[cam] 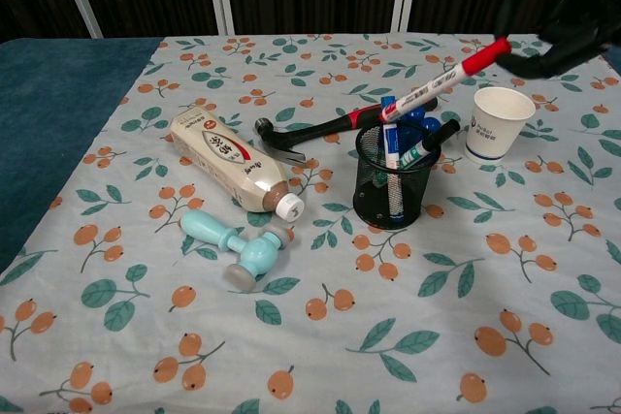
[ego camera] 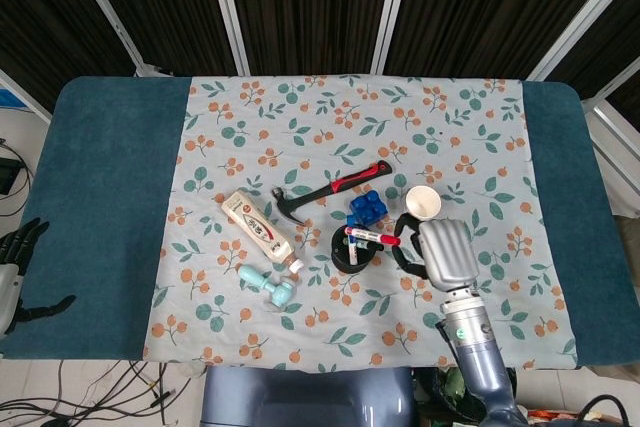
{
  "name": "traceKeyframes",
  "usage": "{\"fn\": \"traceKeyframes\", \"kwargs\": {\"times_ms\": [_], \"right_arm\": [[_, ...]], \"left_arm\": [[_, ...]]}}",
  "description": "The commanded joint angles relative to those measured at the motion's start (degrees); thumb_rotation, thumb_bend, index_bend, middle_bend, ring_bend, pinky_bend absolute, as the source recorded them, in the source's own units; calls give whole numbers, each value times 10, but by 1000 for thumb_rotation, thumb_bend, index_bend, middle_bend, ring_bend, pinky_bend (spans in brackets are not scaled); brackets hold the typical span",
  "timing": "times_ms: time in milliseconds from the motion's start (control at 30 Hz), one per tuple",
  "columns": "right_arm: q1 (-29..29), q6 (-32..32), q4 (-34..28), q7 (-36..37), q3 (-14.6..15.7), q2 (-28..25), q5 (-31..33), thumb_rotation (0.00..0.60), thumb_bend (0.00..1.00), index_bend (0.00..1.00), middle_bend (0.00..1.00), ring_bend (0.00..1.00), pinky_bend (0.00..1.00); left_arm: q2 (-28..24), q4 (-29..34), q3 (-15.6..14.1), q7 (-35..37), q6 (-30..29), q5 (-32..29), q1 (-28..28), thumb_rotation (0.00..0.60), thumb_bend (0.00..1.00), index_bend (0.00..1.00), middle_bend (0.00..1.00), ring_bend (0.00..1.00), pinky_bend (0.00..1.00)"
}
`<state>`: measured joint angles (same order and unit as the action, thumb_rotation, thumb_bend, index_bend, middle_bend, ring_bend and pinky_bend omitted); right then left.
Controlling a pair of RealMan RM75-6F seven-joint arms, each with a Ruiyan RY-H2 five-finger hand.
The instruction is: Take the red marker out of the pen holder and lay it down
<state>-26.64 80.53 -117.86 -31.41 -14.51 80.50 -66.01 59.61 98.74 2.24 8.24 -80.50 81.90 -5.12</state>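
My right hand (cam: pixel 561 9) pinches the red marker (cam: pixel 437 80) by its red cap. The marker hangs tilted in the air, its low end just over the rim of the black mesh pen holder (cam: pixel 393 181). In the head view the red marker (ego camera: pixel 368 235) lies across above the pen holder (ego camera: pixel 350 250), with the right hand (ego camera: pixel 446 252) to its right. A blue marker (cam: pixel 389 147) and a dark one still stand in the holder. My left hand (ego camera: pixel 14 272) hangs off the table's left edge, fingers spread, holding nothing.
A paper cup (cam: pixel 494 123) stands right of the holder, under the raised hand. Blue blocks (ego camera: pixel 366 208) and a red-handled hammer (cam: pixel 320 130) lie behind the holder. A cream bottle (cam: pixel 228 162) and a teal toy hammer (cam: pixel 238 244) lie to its left.
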Motion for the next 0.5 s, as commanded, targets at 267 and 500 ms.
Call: {"fn": "traceKeyframes", "kwargs": {"times_ms": [267,500], "right_arm": [[63,4,-8,102,0,-118,10,600,448,643,1000,1000,952],[64,-14,42,116,20,-69,42,600,448,647,1000,1000,952]], "left_arm": [[3,1,-1,-8,-5,6,1,600,0,0,0,0,0],[5,2,-1,-12,-5,5,0,600,0,0,0,0,0]]}}
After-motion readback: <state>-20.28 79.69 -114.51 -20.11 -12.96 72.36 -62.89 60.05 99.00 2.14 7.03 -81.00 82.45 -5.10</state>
